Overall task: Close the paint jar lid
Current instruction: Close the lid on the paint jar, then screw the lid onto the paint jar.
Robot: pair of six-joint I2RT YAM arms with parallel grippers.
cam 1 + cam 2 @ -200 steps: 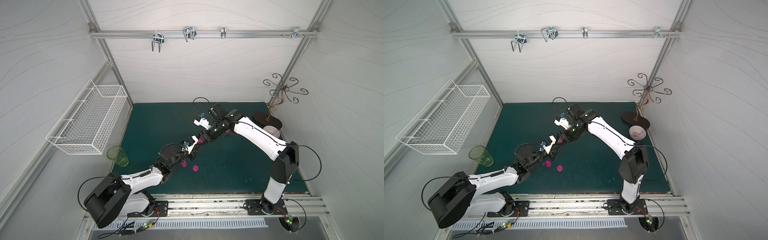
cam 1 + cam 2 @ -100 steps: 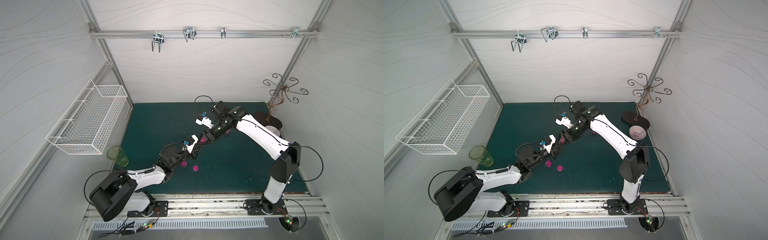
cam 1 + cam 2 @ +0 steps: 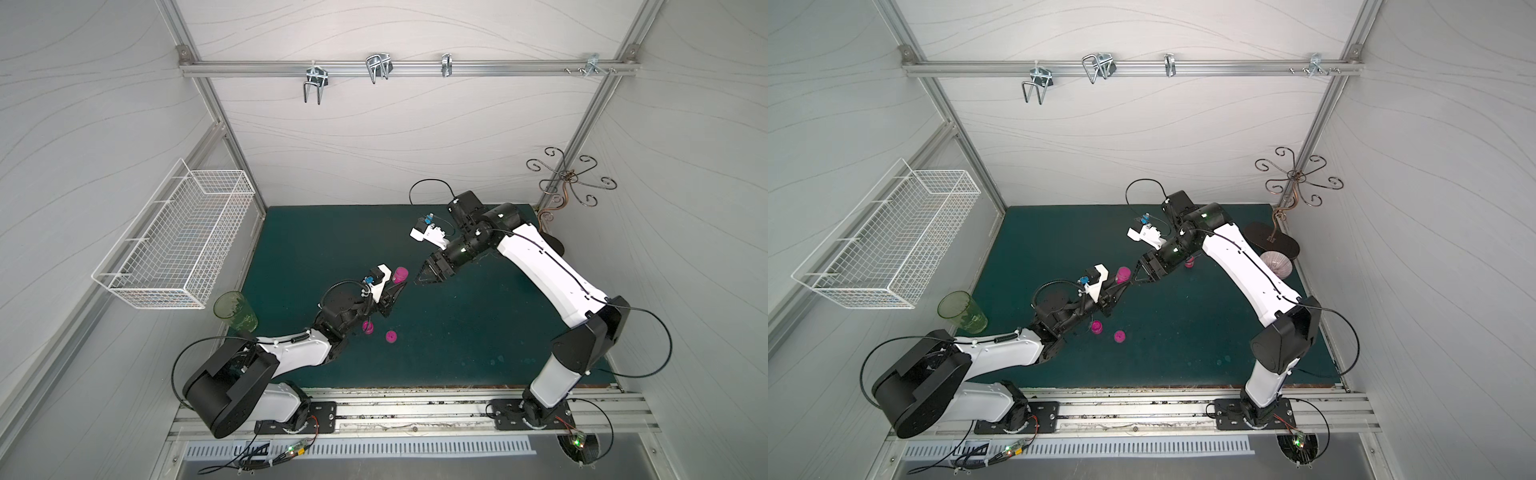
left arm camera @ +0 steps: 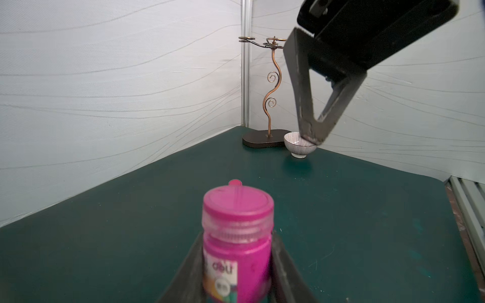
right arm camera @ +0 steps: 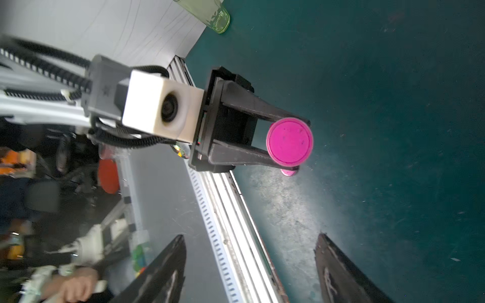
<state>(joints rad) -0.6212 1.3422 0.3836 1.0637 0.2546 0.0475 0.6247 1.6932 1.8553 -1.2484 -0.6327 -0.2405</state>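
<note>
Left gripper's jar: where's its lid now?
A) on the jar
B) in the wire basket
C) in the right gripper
A: the pink lid sits on top of the jar clamped in the left gripper, while the right gripper is off to the side, jaws open and empty.

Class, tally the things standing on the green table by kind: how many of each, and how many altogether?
Magenta paint jars: 3
Green cup: 1
Striped bowl: 1
Metal stand: 1
Total: 6
</note>
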